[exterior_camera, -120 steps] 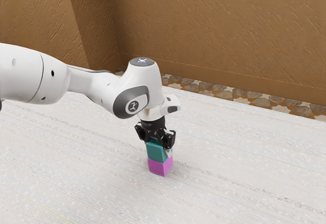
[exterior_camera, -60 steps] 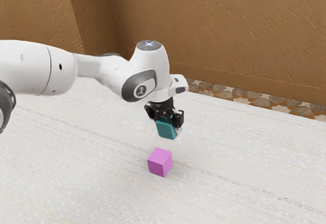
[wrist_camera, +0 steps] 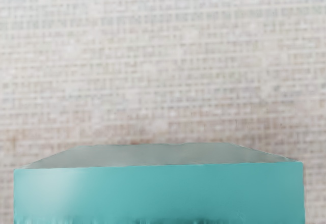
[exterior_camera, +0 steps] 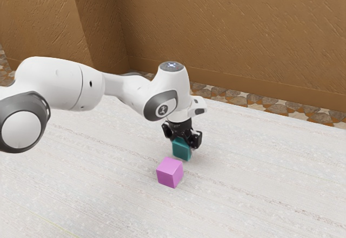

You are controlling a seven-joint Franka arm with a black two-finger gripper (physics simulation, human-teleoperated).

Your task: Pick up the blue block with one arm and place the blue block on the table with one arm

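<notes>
Exterior view, left to right: tabletop (exterior_camera: 97, 178) stretches from the exterior view's left under the arm (exterior_camera: 127, 89) and on to the exterior view's right, with a broad run of surface in front and another wide one out past the gripper (exterior_camera: 184, 144). Far table edge slants down toward the exterior view's right; stone floor strip (exterior_camera: 238, 99) behind it, then brown wall (exterior_camera: 221, 32), leaving a band of tabletop between gripper and that edge. Tightest room is on the side of the pink block (exterior_camera: 170, 173), which sits flat on the table, corner edges crisp, near the held block; contact between the two, can't tell. Arm comes in at the exterior view's left, big round joint low, upper part roughly level, slimmer section reaching across, then the white wrist bends down with the hand pointing at the table. Gripper is pinching the blue block (exterior_camera: 181, 150), more teal really, one finger on each side. Block hangs below the hand, slightly tilted in the exterior view, low over or on the table; can't tell if it touches. Wrist view: block close up, long straight edge between its teal face and a greyish one, woven-looking tabletop beyond.
</notes>
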